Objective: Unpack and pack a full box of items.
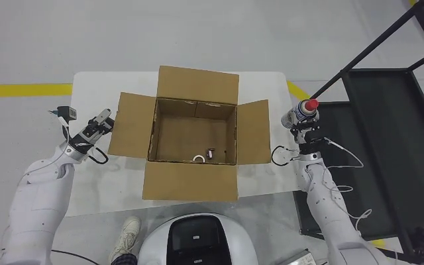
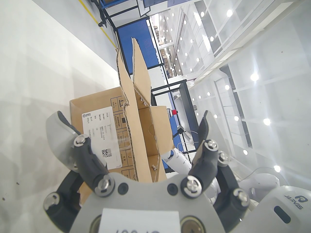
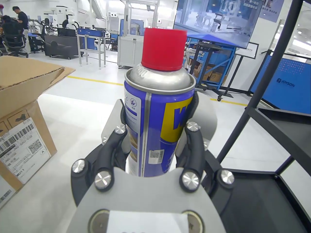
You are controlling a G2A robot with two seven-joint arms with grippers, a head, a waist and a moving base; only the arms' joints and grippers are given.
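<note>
An open cardboard box (image 1: 195,132) stands mid-table with all flaps (image 1: 253,132) spread. Inside, near its front wall, lie a small white ring-shaped item (image 1: 197,158) and a small dark item (image 1: 211,154). My right gripper (image 1: 305,123) is off the table's right edge, shut on a blue and yellow spray can (image 3: 158,115) with a red cap (image 1: 310,104), held upright. My left gripper (image 1: 101,122) hangs open and empty just left of the box's left flap (image 1: 130,126); the box (image 2: 136,127) shows between its fingers (image 2: 60,128).
A black metal rack (image 1: 381,146) stands to the right of the white table (image 1: 106,93), close to the can. Its black shelf (image 3: 279,127) lies just beside my right gripper. A yellow floor line (image 1: 33,89) runs behind the table.
</note>
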